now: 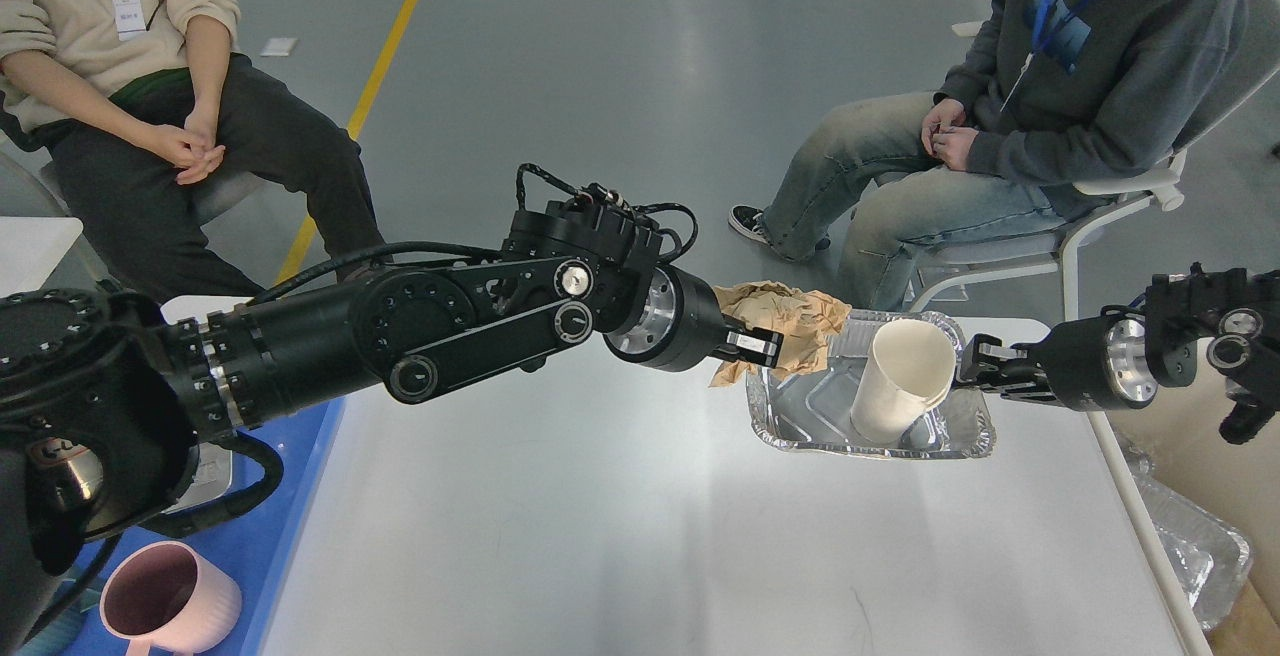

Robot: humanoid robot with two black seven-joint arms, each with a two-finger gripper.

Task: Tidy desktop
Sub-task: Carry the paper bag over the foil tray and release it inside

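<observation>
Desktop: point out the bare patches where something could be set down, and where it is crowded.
The white-grey desktop is bare across its wide middle and near edge, between the blue plastic tray and the right edge. The far right corner is crowded: crinkled foil tray holding a white paper cup, crumpled brown paper and both grippers.

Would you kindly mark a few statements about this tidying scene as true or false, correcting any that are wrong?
1. The left gripper holds a crumpled brown paper. True.
2. The white paper cup stands on the bare white-grey desktop. False: it leans inside the shiny rectangular foil tray.
3. The pink ceramic mug sits in the foil tray. False: it rests on the blue plastic tray at the lower left.
4. The right gripper is at the foil tray's right edge, close to the cup. True.
5. The brown paper lies flat at the centre of the desktop. False: it is held up at the foil tray's far left corner.
</observation>
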